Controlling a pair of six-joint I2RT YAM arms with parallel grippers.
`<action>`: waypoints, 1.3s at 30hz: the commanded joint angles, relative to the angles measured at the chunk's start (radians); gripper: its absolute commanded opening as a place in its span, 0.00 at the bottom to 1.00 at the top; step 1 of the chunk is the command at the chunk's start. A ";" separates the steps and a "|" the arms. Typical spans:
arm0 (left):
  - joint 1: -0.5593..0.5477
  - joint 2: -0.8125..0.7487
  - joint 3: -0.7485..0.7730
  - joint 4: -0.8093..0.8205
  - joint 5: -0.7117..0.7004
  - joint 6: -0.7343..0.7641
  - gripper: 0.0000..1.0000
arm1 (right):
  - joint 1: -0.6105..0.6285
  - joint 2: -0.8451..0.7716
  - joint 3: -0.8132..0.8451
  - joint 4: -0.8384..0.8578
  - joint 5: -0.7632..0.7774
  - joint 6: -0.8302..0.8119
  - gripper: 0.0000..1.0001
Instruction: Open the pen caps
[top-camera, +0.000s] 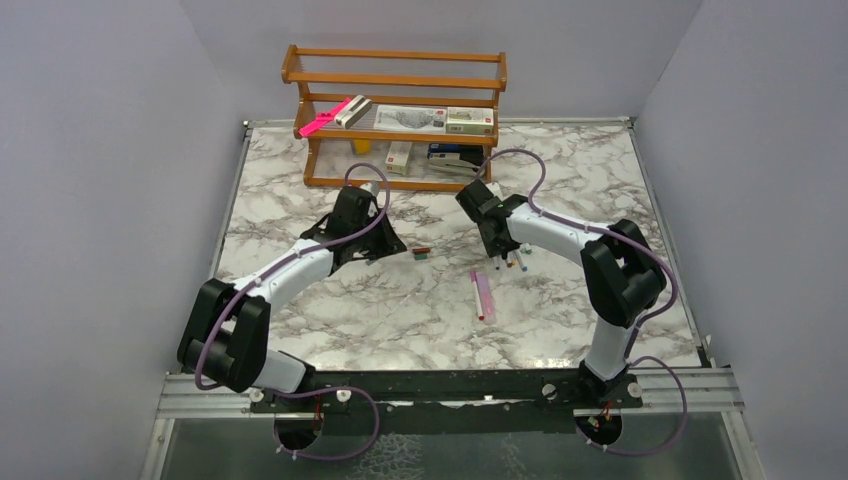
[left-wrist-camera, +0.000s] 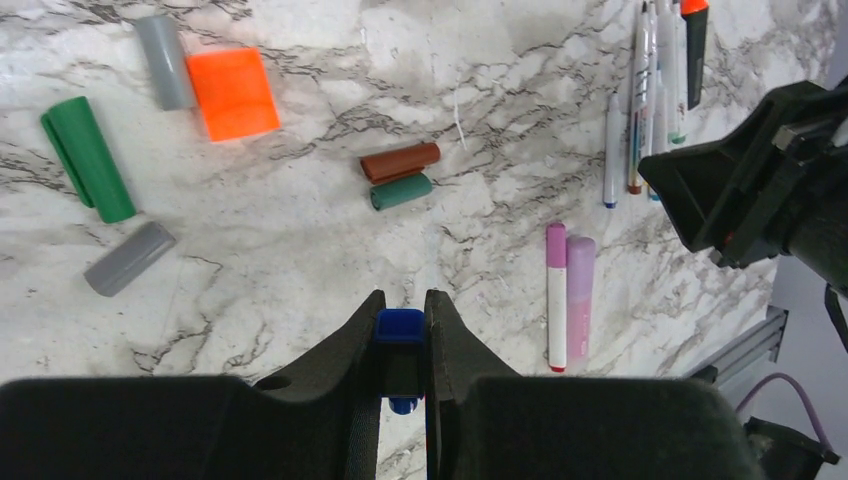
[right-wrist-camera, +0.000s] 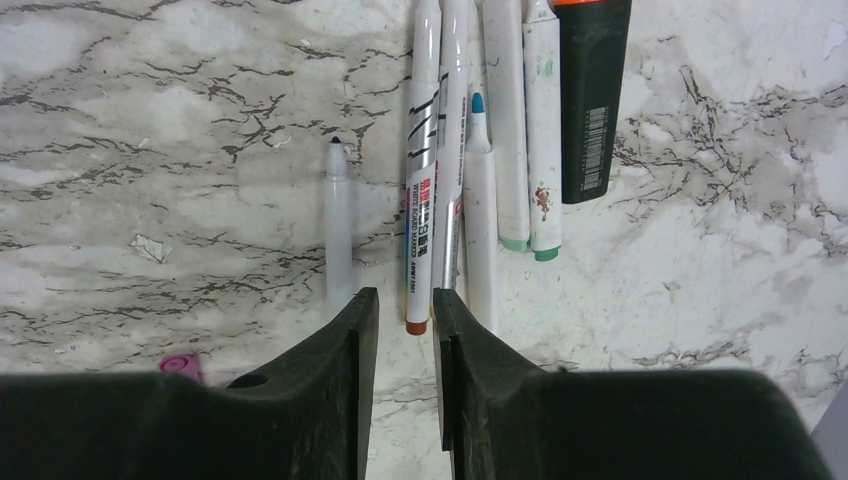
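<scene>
Between the pinched left jaws sits a blue cap; right jaws ajar, empty.

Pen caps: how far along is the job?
Done: a stubby green plastic cap and an orange cap lie loose; a slim white marker shows its bare tip. In hand: the left end effector pinches a blue cap. Left: the pink marker and lilac marker look capped.

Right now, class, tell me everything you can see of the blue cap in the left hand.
The blue cap is small, stubby and deep blue, plastic by its look. It sits on no pen, pinched between the two black fingers of the left hand. Only one squarish end and a tip below show; the fingers hide its sides. Nothing else touches it.
</scene>
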 joint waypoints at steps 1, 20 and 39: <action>0.011 0.037 0.064 -0.060 -0.077 0.072 0.05 | -0.004 -0.029 -0.014 0.009 -0.034 0.016 0.27; 0.037 0.235 0.151 -0.083 -0.218 0.142 0.23 | -0.002 -0.306 -0.183 0.099 -0.430 0.045 0.27; 0.054 0.076 0.169 -0.137 -0.114 0.126 0.47 | 0.000 -0.477 -0.377 0.126 -0.510 0.089 0.27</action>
